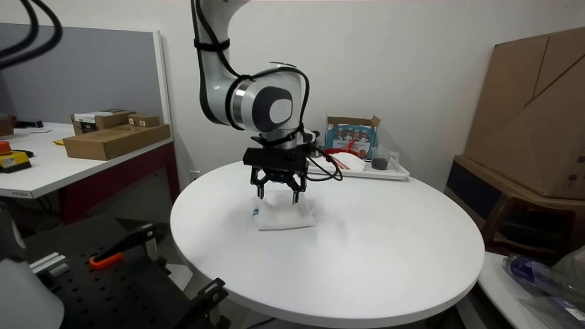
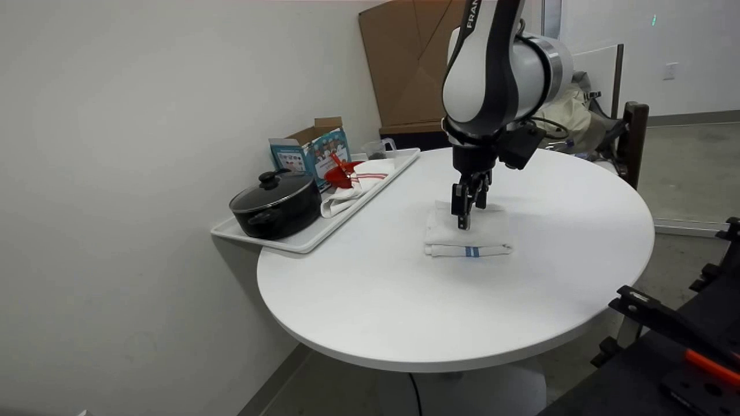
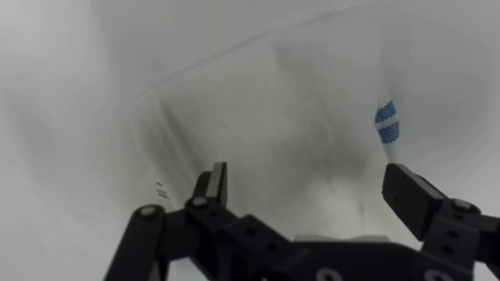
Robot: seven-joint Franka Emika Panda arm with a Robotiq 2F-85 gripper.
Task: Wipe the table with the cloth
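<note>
- The cloth [image 1: 284,220] lies folded on the worktop [image 1: 388,246], two blue stripes [image 2: 472,252] showing at one edge.
- The hand [image 1: 278,196] points down over the cloth, its fingers [image 3: 410,199] spread wide.
- Whether they touch it, I cannot tell.
- By the wall [image 2: 173,115], a tray [image 2: 311,237] sits on the worktop, one corner past its edge.
- The tray holds a lidded pot [image 2: 286,214], an open box [image 2: 329,151], a towel [image 2: 374,169] with red stripes and a clear cup [image 1: 380,162], something dark inside it.
</note>
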